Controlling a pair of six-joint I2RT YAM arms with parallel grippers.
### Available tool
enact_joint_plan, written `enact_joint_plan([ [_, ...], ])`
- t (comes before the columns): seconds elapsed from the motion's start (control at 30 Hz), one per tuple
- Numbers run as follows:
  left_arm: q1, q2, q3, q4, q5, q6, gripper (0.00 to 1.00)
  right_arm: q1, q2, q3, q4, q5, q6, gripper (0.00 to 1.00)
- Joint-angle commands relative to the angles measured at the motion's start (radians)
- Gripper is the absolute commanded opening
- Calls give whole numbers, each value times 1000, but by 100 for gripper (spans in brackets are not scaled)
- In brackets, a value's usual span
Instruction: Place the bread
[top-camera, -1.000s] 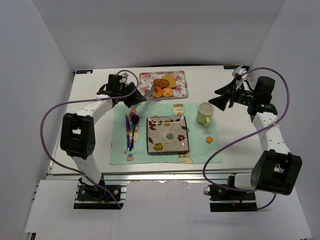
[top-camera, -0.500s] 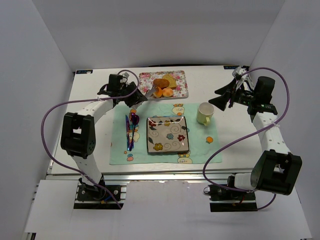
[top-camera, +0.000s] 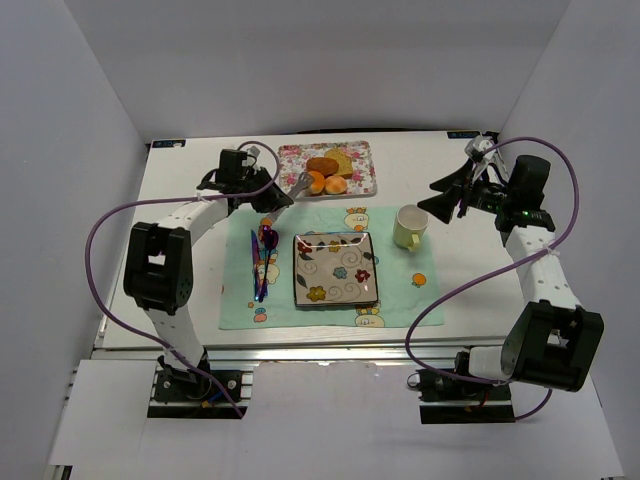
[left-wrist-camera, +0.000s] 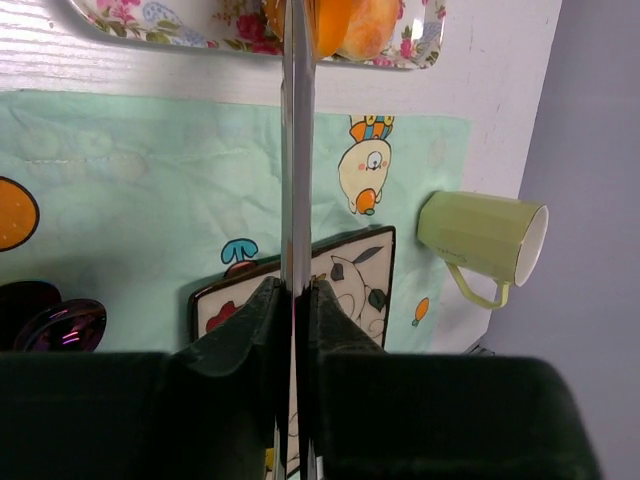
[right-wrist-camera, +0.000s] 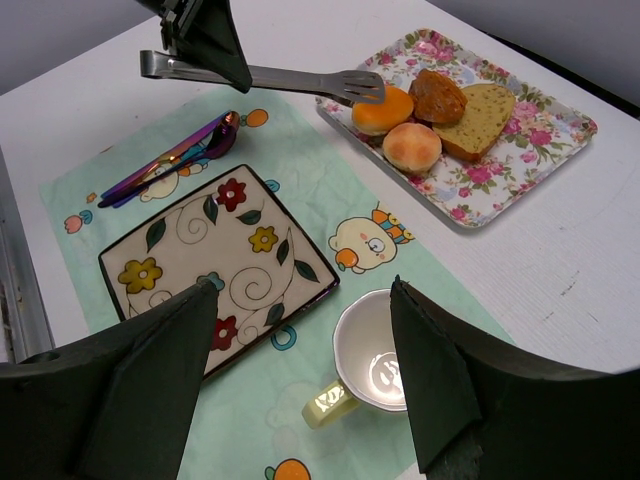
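My left gripper (top-camera: 262, 192) is shut on the handle of metal tongs (top-camera: 297, 184). The tong tips reach onto the floral tray (top-camera: 360, 160) and lie against the glossy orange bun (top-camera: 316, 183). A second, paler bun (top-camera: 336, 185) sits right beside it. In the right wrist view the tongs (right-wrist-camera: 290, 78) end over the orange bun's (right-wrist-camera: 383, 108) left edge. I cannot tell whether they pinch it. In the left wrist view the tongs (left-wrist-camera: 298, 150) show edge-on across the bun (left-wrist-camera: 335, 20). My right gripper (right-wrist-camera: 303, 285) is open and empty above the cup (right-wrist-camera: 380, 365).
A dark brown lumpy piece (right-wrist-camera: 437, 95) and a pale slice (right-wrist-camera: 485, 115) also lie on the tray. A square flowered plate (top-camera: 335, 268) sits on the green mat, with purple cutlery (top-camera: 262, 255) to its left and the green cup (top-camera: 408, 226) to its right.
My left gripper has shifted slightly toward the far side while the tong tips stay at the orange bun. The right arm has not moved.
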Motion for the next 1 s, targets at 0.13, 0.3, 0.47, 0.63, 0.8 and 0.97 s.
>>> enact_joint_plan([
  [0.13,-6,-156,-41,24,17,24,0,-6,-33,5,26,-27,10,75],
  [0.3,-15,-324,-169,-32,21,65,0,-6,-41,7,26,-29,12,75],
  [0.47,-88,-508,-341,-137,49,99,0,-6,-32,13,24,-32,10,75],
  [0.63,-225,-585,-472,-139,38,72,1,-6,-17,34,1,-36,-2,75],
  [0.8,-286,-601,-499,-158,-14,78,18,-6,-14,39,-5,-44,0,75],
  [0.97,-291,-599,-496,-137,-51,72,48,-6,-24,37,-5,-44,0,75],
])
